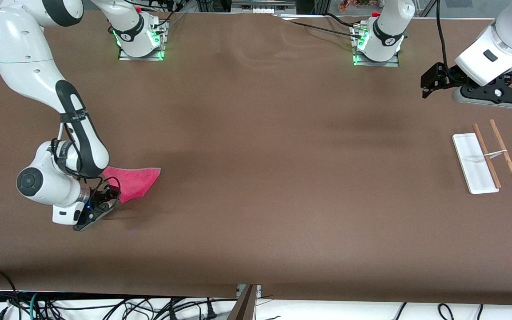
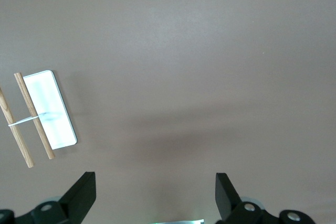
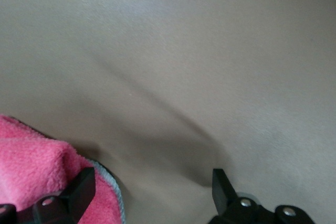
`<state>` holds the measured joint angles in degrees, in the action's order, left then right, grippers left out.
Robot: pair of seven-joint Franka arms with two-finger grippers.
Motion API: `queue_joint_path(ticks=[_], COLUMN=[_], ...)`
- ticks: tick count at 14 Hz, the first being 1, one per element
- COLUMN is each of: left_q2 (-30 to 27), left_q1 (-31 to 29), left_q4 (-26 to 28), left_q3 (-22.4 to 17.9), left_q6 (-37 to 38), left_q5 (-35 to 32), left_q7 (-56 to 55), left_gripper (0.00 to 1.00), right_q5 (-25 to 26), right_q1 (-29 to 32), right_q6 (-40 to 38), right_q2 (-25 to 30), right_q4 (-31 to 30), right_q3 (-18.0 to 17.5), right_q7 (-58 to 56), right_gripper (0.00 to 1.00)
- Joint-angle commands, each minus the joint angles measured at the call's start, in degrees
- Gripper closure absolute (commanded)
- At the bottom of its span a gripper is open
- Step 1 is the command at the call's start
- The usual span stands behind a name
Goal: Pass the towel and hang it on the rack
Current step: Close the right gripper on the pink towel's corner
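Observation:
The pink-red towel (image 1: 135, 181) lies crumpled on the brown table near the right arm's end. My right gripper (image 1: 112, 194) is low at the towel's edge, open. In the right wrist view one finger (image 3: 81, 187) rests over the towel (image 3: 37, 171) and the other finger stands over bare table; its gripper point is (image 3: 152, 182). The rack (image 1: 474, 163) stands at the left arm's end, with a white base and two brown rods (image 1: 504, 151). My left gripper (image 1: 429, 83) hangs open and empty above the table, beside the rack (image 2: 48, 109); its jaws (image 2: 156, 184) hold nothing.
The table is covered in plain brown cloth. Both arm bases stand along the table's edge farthest from the front camera. Cables hang below the edge nearest that camera.

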<state>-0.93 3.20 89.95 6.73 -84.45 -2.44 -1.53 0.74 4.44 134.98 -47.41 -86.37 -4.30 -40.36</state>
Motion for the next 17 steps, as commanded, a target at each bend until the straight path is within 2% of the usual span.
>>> queue_joint_path(ticks=[1,2,3,5,7,10,11,13,14,17], left_q2=[0.67,0.67,0.67,0.67,0.67,0.67,0.67,0.67,0.67,0.67], left_q1=[0.14,0.14,0.22,0.22,0.22,0.14,0.22,0.22,0.22,0.22], left_q4=[-1.53,-1.53,-1.53,-1.53,-1.53,-1.53,-1.53,-1.53,-1.53,-1.53], left_q3=[0.3,0.3,0.3,0.3,0.3,0.3,0.3,0.3,0.3,0.3], left_q6=[0.43,0.16,0.25,0.16,0.16,0.16,0.16,0.16,0.16,0.16], left_q5=[-2.04,-2.04,-2.04,-2.04,-2.04,-2.04,-2.04,-2.04,-2.04,-2.04], left_q7=[0.3,0.3,0.3,0.3,0.3,0.3,0.3,0.3,0.3,0.3], left_gripper=[0.0,0.0,0.0,0.0,0.0,0.0,0.0,0.0,0.0,0.0], right_q5=[-0.82,-0.91,-0.83,-0.82,-0.82,-0.91,-1.0,-2.13,-2.93,-3.55], right_q1=[0.13,0.13,0.13,0.22,0.39,0.48,0.48,0.48,0.48,0.66], right_q6=[-1.11,-1.81,-2.52,-3.4,-4.63,-6.3,-6.48,-7.44,-8.23,-10.69], right_q2=[0.56,0.65,0.74,0.91,0.91,1.0,1.0,1.09,1.09,1.09], right_q4=[-0.55,-0.55,-0.55,-0.47,-0.47,-0.38,-0.38,-0.29,-0.29,-0.29], right_q3=[-0.27,-0.27,-0.27,-0.27,-0.18,-0.27,-0.27,-0.27,-0.27,-0.27], right_q7=[0.37,0.37,0.29,0.29,0.2,0.46,0.46,0.46,0.46,0.55], right_gripper=[0.35,0.51,0.61,0.62,0.71,0.72,0.7,0.41,0.29,0.26])
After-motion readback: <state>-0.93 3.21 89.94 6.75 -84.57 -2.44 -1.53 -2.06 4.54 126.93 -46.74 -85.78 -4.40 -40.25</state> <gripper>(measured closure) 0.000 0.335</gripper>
